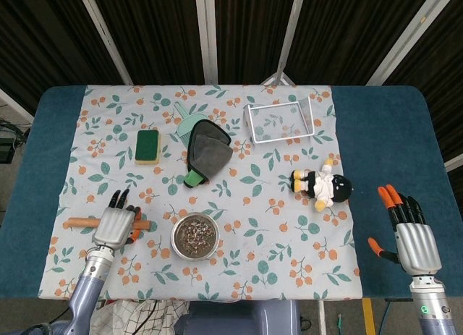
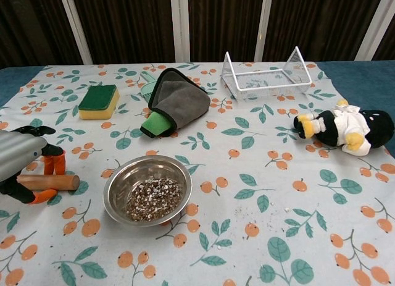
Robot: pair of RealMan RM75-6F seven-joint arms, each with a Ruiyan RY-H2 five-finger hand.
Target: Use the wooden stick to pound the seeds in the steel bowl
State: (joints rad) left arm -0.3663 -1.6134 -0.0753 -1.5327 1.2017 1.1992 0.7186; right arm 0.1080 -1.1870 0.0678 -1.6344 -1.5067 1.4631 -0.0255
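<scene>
The wooden stick (image 1: 76, 222) (image 2: 58, 182) lies flat on the flowered cloth, left of the steel bowl (image 1: 174, 237) (image 2: 139, 172), which holds seeds (image 1: 195, 235) (image 2: 151, 206). My left hand (image 1: 116, 225) (image 2: 21, 159) is lowered over the middle of the stick. Its fingers (image 2: 52, 162) reach down behind the stick and its thumb sits in front, so the stick runs between them. The stick still rests on the cloth. My right hand (image 1: 412, 237) hangs open over the table's right front corner, with its fingers spread and nothing in it.
A yellow-green sponge (image 1: 147, 146) (image 2: 99, 100) lies at the back left. A grey cloth (image 1: 208, 150) (image 2: 179, 100) covers a green scoop behind the bowl. A white wire rack (image 1: 281, 120) (image 2: 265, 76) and a plush toy (image 1: 322, 184) (image 2: 345, 128) lie to the right.
</scene>
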